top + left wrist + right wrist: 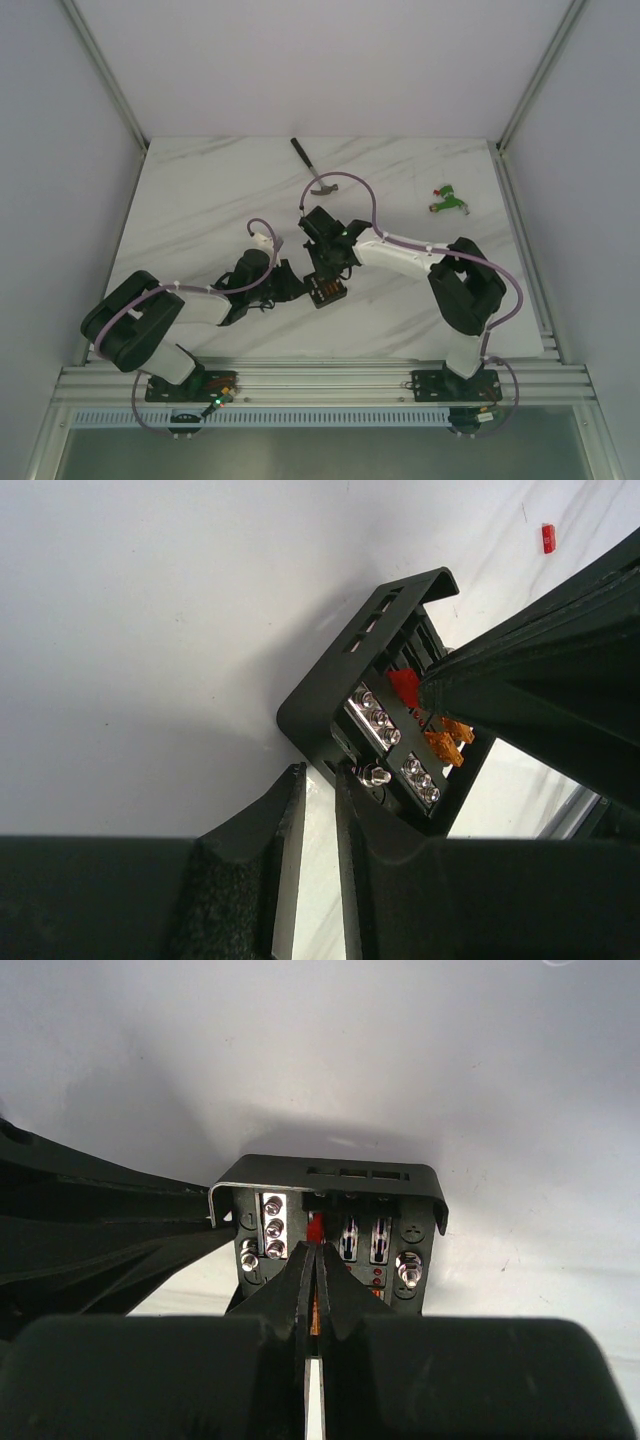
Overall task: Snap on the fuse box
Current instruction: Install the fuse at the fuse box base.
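The left gripper (320, 776), jaws narrow, grip unclear, was set at the fuse box (322, 702); the right gripper (314, 1250), nearly closed, at a red fuse (316, 1226).

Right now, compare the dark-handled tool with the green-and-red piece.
The dark-handled tool is long and slim, dark with a pale metal head; the green-and-red piece is short and bright. The tool lies at the far middle of the table; the piece lies near its right edge. Both lie flat on it, held by nothing.
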`<state>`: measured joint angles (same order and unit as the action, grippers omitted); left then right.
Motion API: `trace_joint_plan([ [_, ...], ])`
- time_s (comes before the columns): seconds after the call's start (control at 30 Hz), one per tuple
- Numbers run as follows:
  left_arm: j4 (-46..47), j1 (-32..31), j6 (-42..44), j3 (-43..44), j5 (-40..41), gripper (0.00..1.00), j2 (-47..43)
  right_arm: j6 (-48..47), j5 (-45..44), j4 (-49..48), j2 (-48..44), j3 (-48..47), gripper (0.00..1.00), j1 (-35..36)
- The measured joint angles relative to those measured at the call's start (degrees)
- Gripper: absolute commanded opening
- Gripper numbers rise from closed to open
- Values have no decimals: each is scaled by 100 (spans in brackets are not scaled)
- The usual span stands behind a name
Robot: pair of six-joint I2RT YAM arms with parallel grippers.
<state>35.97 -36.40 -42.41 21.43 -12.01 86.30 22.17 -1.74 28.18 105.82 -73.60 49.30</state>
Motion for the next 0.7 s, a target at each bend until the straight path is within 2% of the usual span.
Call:
trace_joint_plan([
  [0.33, 0, 0, 0, 4, 2, 26, 0, 79, -48, 24, 48, -4, 0, -13],
  [0.7, 2, 0, -7, 9, 2, 26, 11, -11, -66, 643, 505, -647, 0, -13],
])
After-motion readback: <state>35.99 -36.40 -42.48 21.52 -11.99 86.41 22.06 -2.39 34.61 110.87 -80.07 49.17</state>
